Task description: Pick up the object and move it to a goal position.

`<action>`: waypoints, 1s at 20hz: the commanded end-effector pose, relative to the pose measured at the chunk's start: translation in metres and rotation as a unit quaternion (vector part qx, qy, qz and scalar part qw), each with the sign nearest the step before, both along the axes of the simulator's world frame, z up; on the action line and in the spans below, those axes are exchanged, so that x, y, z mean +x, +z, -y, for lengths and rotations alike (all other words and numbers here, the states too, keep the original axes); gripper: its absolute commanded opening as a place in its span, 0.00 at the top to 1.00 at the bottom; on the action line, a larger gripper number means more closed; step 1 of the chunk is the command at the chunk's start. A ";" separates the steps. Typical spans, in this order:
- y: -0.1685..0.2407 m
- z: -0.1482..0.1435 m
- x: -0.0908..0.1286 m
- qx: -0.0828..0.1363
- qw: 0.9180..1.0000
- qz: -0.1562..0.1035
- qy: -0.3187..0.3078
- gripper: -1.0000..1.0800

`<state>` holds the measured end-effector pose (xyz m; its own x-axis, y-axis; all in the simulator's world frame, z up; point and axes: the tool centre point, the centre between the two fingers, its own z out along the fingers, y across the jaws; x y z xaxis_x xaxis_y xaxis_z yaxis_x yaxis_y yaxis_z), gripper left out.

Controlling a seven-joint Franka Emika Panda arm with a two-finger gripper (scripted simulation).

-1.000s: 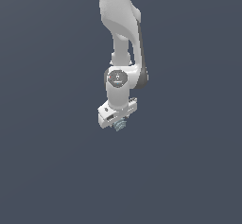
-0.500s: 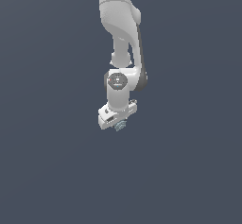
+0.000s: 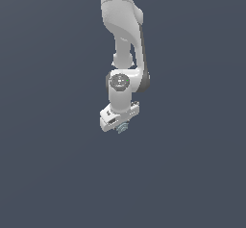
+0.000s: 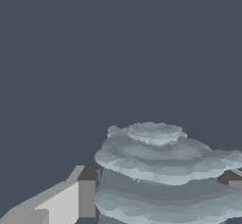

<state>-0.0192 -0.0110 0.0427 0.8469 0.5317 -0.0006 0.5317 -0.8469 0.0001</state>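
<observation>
Gripper [image 3: 121, 126]: closing its fingers [image 4: 88, 190] on the ribbed object [image 4: 160, 171].
Object location: sitting between the gripper fingers, beneath the wrist.
Handling: probably light and rigid; ridges are aiding grip at mid-body.

Arm [image 3: 121, 34] white with a dark band down its side, grey round cap with green dot at the wrist joint. Gripper [image 3: 121, 127] white; fingers [image 4: 71, 197] pale grey, dark tips. Object [image 4: 163, 176] pale blue-grey, ribbed in lighter and darker stripes. Background flat dark slate-blue.
</observation>
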 end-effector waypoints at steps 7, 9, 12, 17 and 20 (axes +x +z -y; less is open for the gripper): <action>0.033 -0.011 0.010 0.000 1.000 0.000 0.000 1.00; 0.046 -0.016 0.014 0.000 1.000 0.000 0.000 1.00; 0.070 -0.025 0.022 0.000 1.000 0.000 0.000 1.00; 0.117 -0.041 0.037 0.000 1.000 0.000 0.001 1.00; 0.147 -0.052 0.047 0.000 1.000 0.000 0.001 1.00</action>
<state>0.0229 0.0353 0.1745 0.8463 0.5327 0.0007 0.5327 -0.8463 0.0002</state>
